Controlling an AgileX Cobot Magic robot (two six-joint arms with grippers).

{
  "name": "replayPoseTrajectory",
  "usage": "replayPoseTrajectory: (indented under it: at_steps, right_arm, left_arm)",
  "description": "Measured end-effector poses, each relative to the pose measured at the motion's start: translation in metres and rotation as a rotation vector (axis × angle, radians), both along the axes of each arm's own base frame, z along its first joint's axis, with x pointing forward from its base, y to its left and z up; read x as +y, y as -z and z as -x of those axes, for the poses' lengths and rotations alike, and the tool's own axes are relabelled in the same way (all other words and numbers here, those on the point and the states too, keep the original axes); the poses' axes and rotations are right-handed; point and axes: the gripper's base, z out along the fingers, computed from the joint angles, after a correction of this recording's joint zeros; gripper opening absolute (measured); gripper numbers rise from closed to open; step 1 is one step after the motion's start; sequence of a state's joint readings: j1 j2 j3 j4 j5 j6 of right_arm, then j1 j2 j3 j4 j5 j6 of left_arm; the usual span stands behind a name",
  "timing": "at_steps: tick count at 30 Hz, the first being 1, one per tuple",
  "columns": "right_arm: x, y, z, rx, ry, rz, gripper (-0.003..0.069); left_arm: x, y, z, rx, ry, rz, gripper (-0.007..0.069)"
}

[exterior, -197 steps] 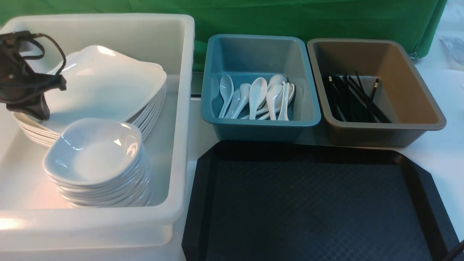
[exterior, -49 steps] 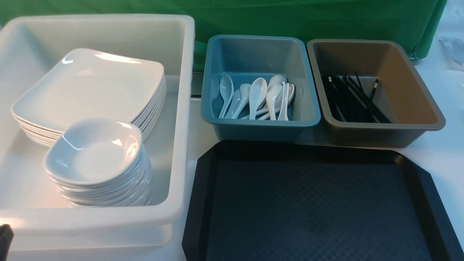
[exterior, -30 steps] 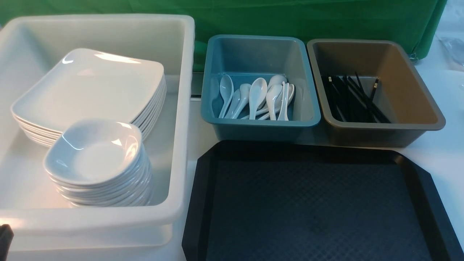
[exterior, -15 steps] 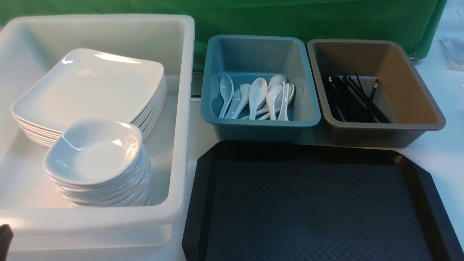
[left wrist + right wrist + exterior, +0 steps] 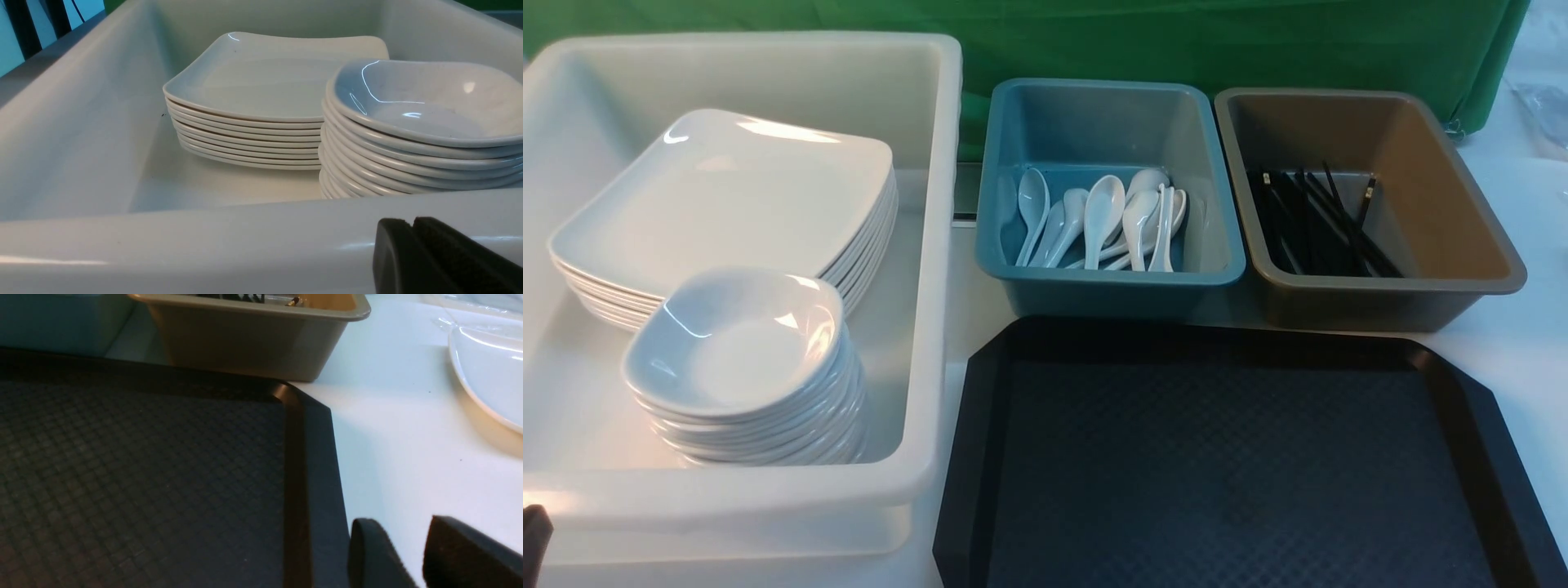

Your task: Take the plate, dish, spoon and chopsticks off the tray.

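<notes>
The black tray [image 5: 1241,457], cut-cornered with a cross-hatched floor, lies bare. Glossy square plates [image 5: 727,196] and small dishes [image 5: 739,343] stack in a white tub [image 5: 931,245]; spoons [image 5: 1107,216] fill the blue bin [image 5: 1111,286], chopsticks [image 5: 1319,220] the brown bin [image 5: 1380,298]. The left gripper [image 5: 412,224] is closed and empty outside the tub's wall; the right gripper [image 5: 402,535] stands partly open, empty, beside the tray's rim.

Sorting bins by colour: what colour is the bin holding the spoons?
Blue bin; front view shows it best.

trays [image 5: 1462,392]: 1 | bins [image 5: 931,245]: 3 | plate stacks [image 5: 727,196]: 1 | dish stacks [image 5: 735,343]: 1
</notes>
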State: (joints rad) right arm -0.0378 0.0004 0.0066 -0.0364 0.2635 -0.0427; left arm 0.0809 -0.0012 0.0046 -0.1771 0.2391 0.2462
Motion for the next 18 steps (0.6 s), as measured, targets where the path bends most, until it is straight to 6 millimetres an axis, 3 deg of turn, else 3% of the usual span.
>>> replayPoseTrajectory:
  at_steps: [18]
  right_arm:
    - [0.0000, -0.0001, 0.0000, -0.001, 0.000, -0.001, 0.0237]
  left_arm:
    - [0.0000, 0.0000, 0.0000, 0.000, 0.000, -0.001, 0.0036]
